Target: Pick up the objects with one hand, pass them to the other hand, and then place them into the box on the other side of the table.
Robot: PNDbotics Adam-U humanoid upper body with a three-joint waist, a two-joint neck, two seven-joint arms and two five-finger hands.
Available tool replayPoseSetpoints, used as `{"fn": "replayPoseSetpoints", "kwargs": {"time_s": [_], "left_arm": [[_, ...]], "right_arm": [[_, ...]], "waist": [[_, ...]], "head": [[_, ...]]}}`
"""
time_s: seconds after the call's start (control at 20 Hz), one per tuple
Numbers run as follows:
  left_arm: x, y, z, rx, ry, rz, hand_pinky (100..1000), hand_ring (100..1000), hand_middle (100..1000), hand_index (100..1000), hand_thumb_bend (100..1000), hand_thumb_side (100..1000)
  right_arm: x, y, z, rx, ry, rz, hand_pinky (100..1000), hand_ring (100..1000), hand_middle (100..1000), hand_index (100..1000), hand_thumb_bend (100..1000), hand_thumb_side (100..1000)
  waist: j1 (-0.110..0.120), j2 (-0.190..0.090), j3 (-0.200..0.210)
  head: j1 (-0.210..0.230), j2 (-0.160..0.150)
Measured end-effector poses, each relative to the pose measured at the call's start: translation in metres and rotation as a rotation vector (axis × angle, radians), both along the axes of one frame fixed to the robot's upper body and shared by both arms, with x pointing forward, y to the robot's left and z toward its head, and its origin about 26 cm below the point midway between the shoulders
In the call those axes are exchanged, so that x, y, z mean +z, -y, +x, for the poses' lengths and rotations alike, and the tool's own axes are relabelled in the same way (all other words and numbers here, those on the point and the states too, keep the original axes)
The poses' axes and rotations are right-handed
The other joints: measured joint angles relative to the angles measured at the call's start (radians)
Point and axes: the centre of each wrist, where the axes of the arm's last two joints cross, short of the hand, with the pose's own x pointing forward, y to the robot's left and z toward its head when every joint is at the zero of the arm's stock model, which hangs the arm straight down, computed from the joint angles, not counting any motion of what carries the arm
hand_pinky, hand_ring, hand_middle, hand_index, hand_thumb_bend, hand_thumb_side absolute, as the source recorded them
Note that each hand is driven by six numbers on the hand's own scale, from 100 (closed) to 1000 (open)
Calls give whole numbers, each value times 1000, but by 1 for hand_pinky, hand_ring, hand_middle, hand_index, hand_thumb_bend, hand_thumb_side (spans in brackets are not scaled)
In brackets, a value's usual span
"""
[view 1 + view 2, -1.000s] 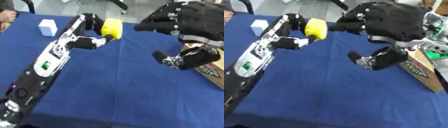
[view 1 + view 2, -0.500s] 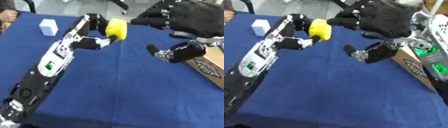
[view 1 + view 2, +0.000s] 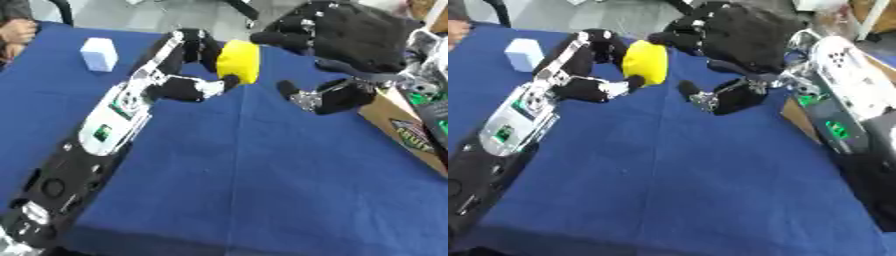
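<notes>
- Left hand (image 3: 188, 65) has its fingers and thumb curled round the soft yellow rounded block (image 3: 238, 61) — held above the blue tablecloth (image 3: 262, 165).
- Right hand (image 3: 732, 35) hovers alongside, fingers spread, fingertips seemingly at the block's top.
- Cardboard box (image 3: 404, 131) sits at the right edge.

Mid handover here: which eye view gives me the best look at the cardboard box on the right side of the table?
The left eye view. There the cardboard box shows its printed side and top edge past the right hand. In the right eye view the right arm covers nearly all of it; only a brown sliver remains.
</notes>
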Motion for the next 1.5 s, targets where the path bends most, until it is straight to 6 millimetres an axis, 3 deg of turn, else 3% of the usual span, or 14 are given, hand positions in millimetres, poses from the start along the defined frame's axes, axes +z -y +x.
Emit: {"fn": "replayPoseSetpoints", "kwargs": {"time_s": [0.9,1.5], "left_arm": [[0,12,-4,-65,-16,-2,543,458,463,535,473,100],[-1,14,-5,-94,-31,8,542,458,462,536,465,100]], "right_arm": [[-23,-7,24,-36,46,50,827,826,815,968,105,515],[-26,-7,28,-6,59,96,818,816,798,866,100,476]], "waist": [[0,2,7],[0,2,8]], "head": [[-4,0],[-4,0]]}}
